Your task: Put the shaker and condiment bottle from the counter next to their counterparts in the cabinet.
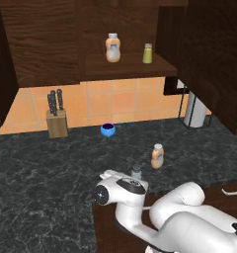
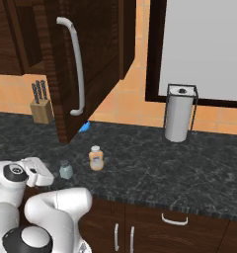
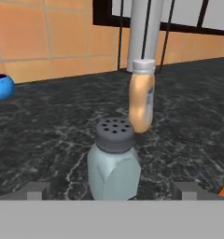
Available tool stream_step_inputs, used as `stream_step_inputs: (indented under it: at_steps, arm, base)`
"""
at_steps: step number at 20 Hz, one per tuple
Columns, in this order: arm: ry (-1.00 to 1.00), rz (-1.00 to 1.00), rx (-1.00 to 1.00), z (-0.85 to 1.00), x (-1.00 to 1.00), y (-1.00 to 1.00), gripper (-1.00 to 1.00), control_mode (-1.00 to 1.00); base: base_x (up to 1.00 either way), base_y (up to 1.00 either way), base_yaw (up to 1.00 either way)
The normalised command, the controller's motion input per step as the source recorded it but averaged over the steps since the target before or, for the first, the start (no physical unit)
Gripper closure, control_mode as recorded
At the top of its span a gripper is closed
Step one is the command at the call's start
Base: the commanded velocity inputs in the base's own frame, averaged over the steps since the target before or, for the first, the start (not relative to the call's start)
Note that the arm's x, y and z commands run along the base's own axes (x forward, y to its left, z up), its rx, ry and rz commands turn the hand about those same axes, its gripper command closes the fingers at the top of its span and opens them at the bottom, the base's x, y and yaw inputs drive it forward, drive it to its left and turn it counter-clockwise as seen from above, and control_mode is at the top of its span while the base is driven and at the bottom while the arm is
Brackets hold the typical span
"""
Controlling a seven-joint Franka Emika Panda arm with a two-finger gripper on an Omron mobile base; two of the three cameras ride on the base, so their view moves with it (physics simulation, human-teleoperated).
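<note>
Tool (image 3: 112, 198) is spread wide and holding nothing, with the shaker (image 3: 114, 163) standing upright on the bench (image 3: 48, 140) dead ahead, centered between its 2 tips. The condiment bottle (image 3: 142, 95) stands just behind the shaker, slightly right.

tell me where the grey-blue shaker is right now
The shaker stands upright on the black counter near its front edge, just in front of the orange condiment bottle, centred between the open gripper tips in the hand view.

Shaker (image 1: 136, 171): lower body hidden behind arm in left base view. Paper towel roll (image 3: 143, 28): top cut off, hand view. Blue bowl (image 2: 84, 127): mostly behind cabinet door (image 2: 86, 59).
</note>
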Motion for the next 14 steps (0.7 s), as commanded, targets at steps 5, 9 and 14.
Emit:
stream_step_inputs:
  at_steps: [5, 9, 14]
  arm:
    - [0.01, -0.02, 0.07, -0.11, 0.15, -0.27, -1.00, -1.00]
    - [0.03, -0.01, 0.07, -0.25, 0.08, -0.32, -1.00, -1.00]
    - [0.05, -0.02, 0.10, -0.26, 0.07, -0.41, -1.00, -1.00]
  base:
    - [0.00, 0.00, 0.00]
    - [0.00, 0.00, 0.00]
    - [0.00, 0.00, 0.00]
